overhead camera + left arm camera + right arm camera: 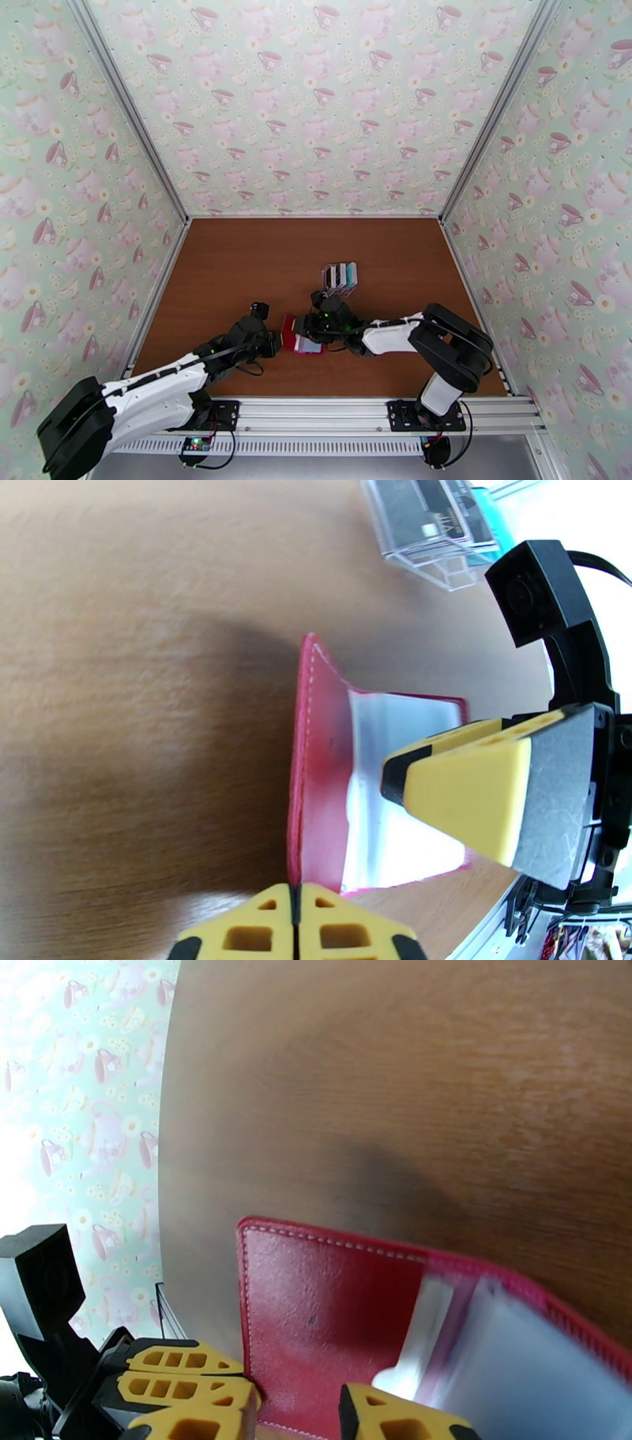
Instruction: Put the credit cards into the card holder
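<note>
Brown wood-grain table [237,268], enclosed by teacup-patterned wallpaper walls [316,95]. Item 1: small red leather-like folding card holder [300,338] with a pale grey-blue pocketed inside, lying close to the table's near edge at about mid-width. It is opened out with its long axis running roughly left to right, and one red cover is lifted off the table, white stitching visible along its rim. Item 2: thin plastic credit cards [341,276] in black, white and teal, standing on edge in a clear plastic rack [442,567] toward the middle of the table, just beyond the card holder and apart from it. None can be seen in the pockets. Item 3: left gripper [294,922], at the card holder's left end, yellow fingers pressed together and apparently pinching the thin edge of the raised cover (the cover runs straight into the seam between them). Item 4: right gripper [296,1402], low over the card holder's right half, jaws spread partway, one finger [466,796] above the pale pockets, with nothing seen pinched. Governing relation: the cards lie toward the far edge from the right jaws, and the right arm is judged the nearer to them and the one free to reach.
</note>
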